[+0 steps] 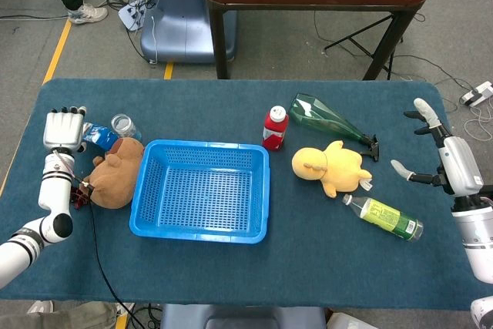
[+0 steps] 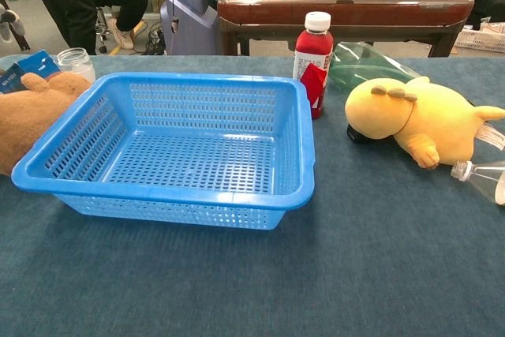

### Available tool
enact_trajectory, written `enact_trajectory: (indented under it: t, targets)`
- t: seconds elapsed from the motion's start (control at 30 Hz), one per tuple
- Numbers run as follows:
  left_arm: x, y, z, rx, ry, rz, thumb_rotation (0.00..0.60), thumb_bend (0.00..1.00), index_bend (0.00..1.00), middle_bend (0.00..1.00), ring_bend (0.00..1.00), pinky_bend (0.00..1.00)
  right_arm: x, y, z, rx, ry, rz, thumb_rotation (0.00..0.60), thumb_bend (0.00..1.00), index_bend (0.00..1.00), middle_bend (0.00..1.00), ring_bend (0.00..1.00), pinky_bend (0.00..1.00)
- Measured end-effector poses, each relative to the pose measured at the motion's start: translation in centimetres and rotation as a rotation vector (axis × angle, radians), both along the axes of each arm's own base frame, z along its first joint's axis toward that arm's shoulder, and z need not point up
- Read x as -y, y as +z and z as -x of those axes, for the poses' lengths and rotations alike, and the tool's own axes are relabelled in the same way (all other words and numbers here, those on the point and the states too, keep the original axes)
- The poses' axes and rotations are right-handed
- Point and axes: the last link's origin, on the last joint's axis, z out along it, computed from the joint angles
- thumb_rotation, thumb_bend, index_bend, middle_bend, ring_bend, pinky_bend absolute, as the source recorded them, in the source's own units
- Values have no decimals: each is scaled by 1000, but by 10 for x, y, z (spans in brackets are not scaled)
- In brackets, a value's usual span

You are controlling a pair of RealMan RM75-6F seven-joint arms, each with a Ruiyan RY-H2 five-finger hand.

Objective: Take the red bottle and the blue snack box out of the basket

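The blue basket (image 1: 143, 190) (image 2: 304, 155) stands empty in the middle of the table. Just past its far right corner the red bottle (image 1: 275, 128) (image 2: 313, 53) stands upright on the cloth. The blue snack box (image 1: 100, 135) (image 2: 22, 69) lies tilted on the table at the far left, against the brown plush toy (image 1: 112, 173) (image 2: 28, 112). My left hand (image 1: 63, 129) is just left of the box with its fingers pointing up, holding nothing. My right hand (image 1: 441, 153) hovers at the table's right edge, fingers spread and empty.
A glass jar (image 1: 123, 125) (image 2: 76, 61) stands behind the brown plush. Right of the basket are a yellow plush duck (image 1: 331, 167) (image 2: 414, 120), a green glass bottle (image 1: 327, 117) on its side, and a green-labelled plastic bottle (image 1: 383, 217). A wooden table stands beyond.
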Motion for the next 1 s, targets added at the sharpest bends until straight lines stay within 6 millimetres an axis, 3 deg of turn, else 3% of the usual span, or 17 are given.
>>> enact_trajectory:
  t: [0.27, 0.57, 0.73, 1.0]
  targets:
    - [24, 6, -31, 165, -114, -22, 600, 243, 210, 245, 221, 257, -3, 1, 0, -16, -1, 2, 600, 198, 21, 192, 130, 275]
    - [69, 21, -57, 296, -264, -20, 600, 243, 217, 245, 221, 258, -17, 3, 11, -87, -31, 8, 600, 313, 32, 195, 130, 275]
    - [99, 30, -55, 320, -297, -22, 600, 243, 218, 245, 222, 258, -27, 1, 21, -138, -51, -4, 600, 341, 62, 200, 130, 275]
    - [147, 37, -36, 333, -255, -39, 600, 242, 218, 244, 222, 258, -48, -2, 36, -265, -63, 3, 600, 343, 108, 233, 146, 275]
